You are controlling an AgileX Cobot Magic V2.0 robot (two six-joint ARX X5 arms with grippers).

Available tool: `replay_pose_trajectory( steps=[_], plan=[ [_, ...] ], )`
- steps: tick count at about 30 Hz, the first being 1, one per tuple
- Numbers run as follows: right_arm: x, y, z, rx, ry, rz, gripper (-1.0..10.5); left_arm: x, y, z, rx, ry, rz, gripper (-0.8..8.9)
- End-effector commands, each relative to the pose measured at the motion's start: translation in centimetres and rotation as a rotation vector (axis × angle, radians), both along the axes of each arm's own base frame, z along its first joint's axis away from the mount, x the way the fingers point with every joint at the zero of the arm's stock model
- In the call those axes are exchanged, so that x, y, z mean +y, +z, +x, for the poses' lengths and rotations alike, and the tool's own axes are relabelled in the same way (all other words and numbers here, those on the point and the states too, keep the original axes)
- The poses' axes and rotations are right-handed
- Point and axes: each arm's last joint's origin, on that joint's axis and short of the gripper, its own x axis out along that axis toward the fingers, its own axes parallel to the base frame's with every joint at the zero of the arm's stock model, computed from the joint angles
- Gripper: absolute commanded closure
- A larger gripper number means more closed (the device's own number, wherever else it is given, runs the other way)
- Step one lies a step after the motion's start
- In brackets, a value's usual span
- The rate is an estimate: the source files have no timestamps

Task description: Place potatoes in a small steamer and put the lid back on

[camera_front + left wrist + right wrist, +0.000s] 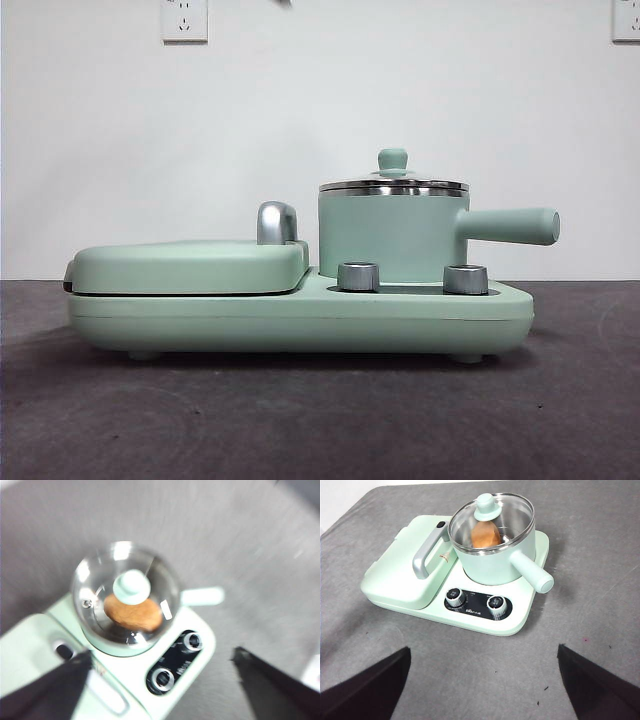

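Note:
The small steamer (392, 235) stands on the right of the mint-green cooker base (300, 320), side handle pointing right. The glass lid (393, 185) sits on its rim, knob up. The potato (485, 535) lies inside the pot, seen through the glass, and also shows in the left wrist view (135, 616). It is hidden in the front view. My left gripper (162, 654) is open and empty, high above the pot; that view is blurred. My right gripper (484, 649) is open and empty, above the table in front of the cooker. Only a blurred gripper tip shows at the top edge of the front view.
A flat mint-green griddle cover (190, 265) with a chrome handle (277, 222) fills the base's left half. Two steel dials (359, 276) sit on the base's front. The cooker stands on a dark grey table (590, 610) before a white wall.

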Motion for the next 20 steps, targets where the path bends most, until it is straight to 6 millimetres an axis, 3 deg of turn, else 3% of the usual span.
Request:
replay_pose_trajectory(
  steps=[1, 4, 8, 15, 20],
  plan=[
    [0.1, 0.4, 0.0, -0.021, 0.011, 0.01, 4.8, 2.1, 2.5, -3.7, -0.031, 0.012, -0.05, 2.74],
    [0.1, 0.5, 0.0, -0.03, 0.012, 0.019, 4.8, 4.8, 3.5, -8.3, -0.046, 0.014, -0.068, 2.79],
    [0.3, 0.5, 0.0, -0.02, 0.067, 0.023, 4.8, 7.3, 2.1, -12.3, -0.002, 0.041, -0.077, 2.84],
    [0.5, 0.5, -0.2, -0.027, 0.173, 0.006, 4.8, 10.7, -4.3, -17.7, 0.016, 0.099, -0.145, 2.87],
    [0.5, 0.5, -0.2, -0.026, 0.175, 0.008, 4.8, 12.1, -9.3, -19.8, -0.083, 0.131, -0.234, 2.92]
  ],
)
